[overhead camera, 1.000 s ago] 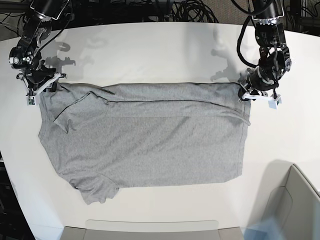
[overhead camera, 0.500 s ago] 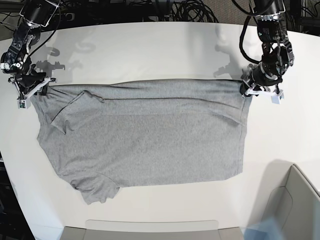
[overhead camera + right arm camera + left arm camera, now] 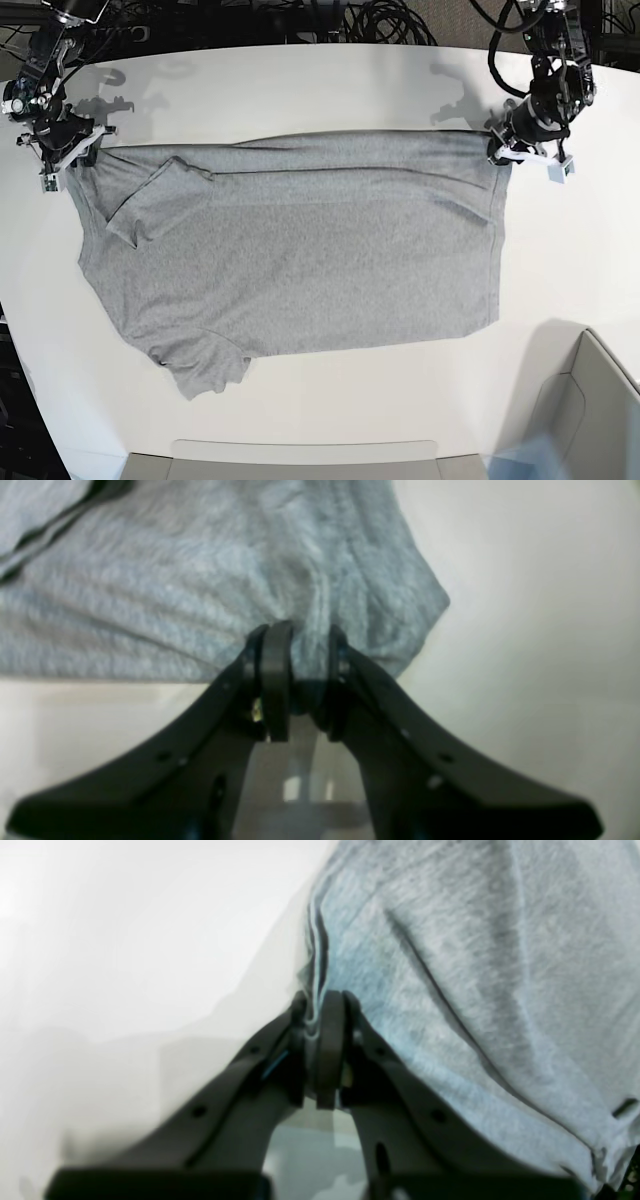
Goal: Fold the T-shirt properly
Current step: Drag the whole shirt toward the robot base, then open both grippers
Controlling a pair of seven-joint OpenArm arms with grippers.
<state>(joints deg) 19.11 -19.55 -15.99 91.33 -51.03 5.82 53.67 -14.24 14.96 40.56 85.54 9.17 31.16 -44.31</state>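
The heather-grey T-shirt (image 3: 300, 250) lies spread on the white table (image 3: 300, 90), plain side up, with one sleeve at the lower left. Its far edge is stretched straight between my two grippers. In the base view my left gripper (image 3: 505, 150) is shut on the far right corner. The left wrist view shows its fingertips (image 3: 317, 1015) pinching a thin edge of the T-shirt (image 3: 475, 965). My right gripper (image 3: 70, 150) is shut on the far left corner. In the right wrist view it (image 3: 307, 650) clamps a bunched fold of the T-shirt (image 3: 200, 580).
A grey bin (image 3: 590, 420) stands at the near right corner. A grey tray edge (image 3: 300, 460) runs along the table's near side. Black cables (image 3: 370, 20) lie behind the far edge. Bare white table surrounds the shirt.
Both grippers have moved toward the far edge of the table with the shirt's corners in them. The folded-over top band is still there and the whole shirt has slid back.
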